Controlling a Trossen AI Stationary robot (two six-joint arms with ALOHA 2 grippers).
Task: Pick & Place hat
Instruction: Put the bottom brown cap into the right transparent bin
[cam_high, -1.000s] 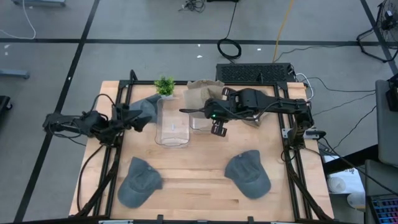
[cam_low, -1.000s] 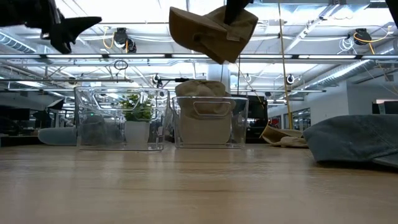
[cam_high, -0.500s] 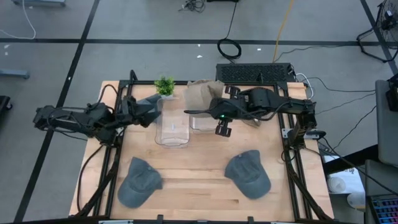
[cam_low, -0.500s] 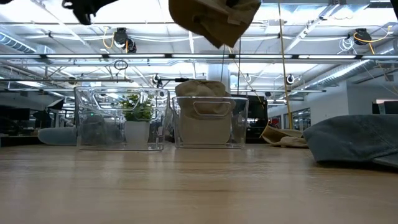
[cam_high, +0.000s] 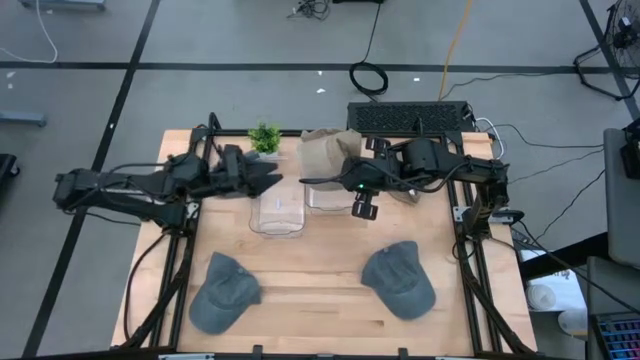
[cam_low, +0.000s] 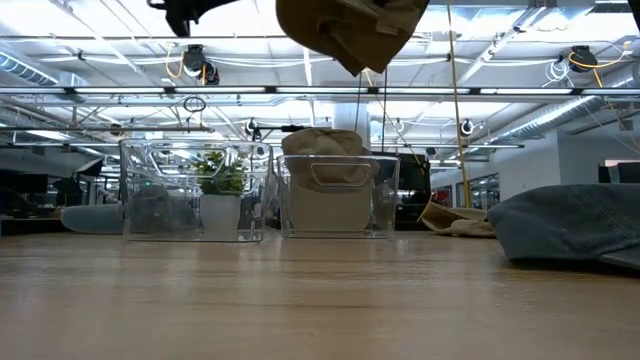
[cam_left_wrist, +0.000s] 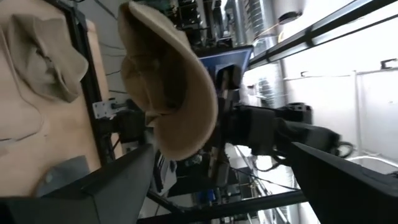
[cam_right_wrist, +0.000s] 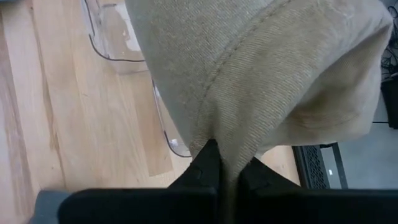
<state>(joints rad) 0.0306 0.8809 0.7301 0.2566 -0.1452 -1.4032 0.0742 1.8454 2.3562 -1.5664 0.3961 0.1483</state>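
Note:
My right gripper (cam_high: 312, 180) is shut on a tan hat (cam_high: 322, 152), which hangs high above the right clear bin (cam_low: 338, 195). That bin has another tan hat (cam_low: 322, 143) inside. The held hat fills the right wrist view (cam_right_wrist: 249, 62) and shows in the left wrist view (cam_left_wrist: 165, 93). My left gripper (cam_high: 272, 176) is open and empty. It hovers over the left clear bin (cam_high: 278, 208), near the held hat, and shows at the top of the low view (cam_low: 190, 8). Two grey hats (cam_high: 225, 292) (cam_high: 398, 280) lie flat on the table's near part. My right gripper pinches the tan hat's edge (cam_right_wrist: 229, 144) between its two fingers, beside a stitched seam. The fingers reach mostly downward from the table's right side. The hat is lifted clear of the table and droops below the hold (cam_low: 345, 35), above the right bin.
A small potted plant (cam_high: 265, 137) stands at the far edge behind the left bin. One more tan hat (cam_low: 455, 217) lies on the table to the right of the bins. The wood between the bins and the grey hats (cam_high: 310, 260) is bare.
My left gripper has risen and moved toward the table's right, from beside the left bin to over it, staying open. The tan hat in my right gripper has gone up a little.

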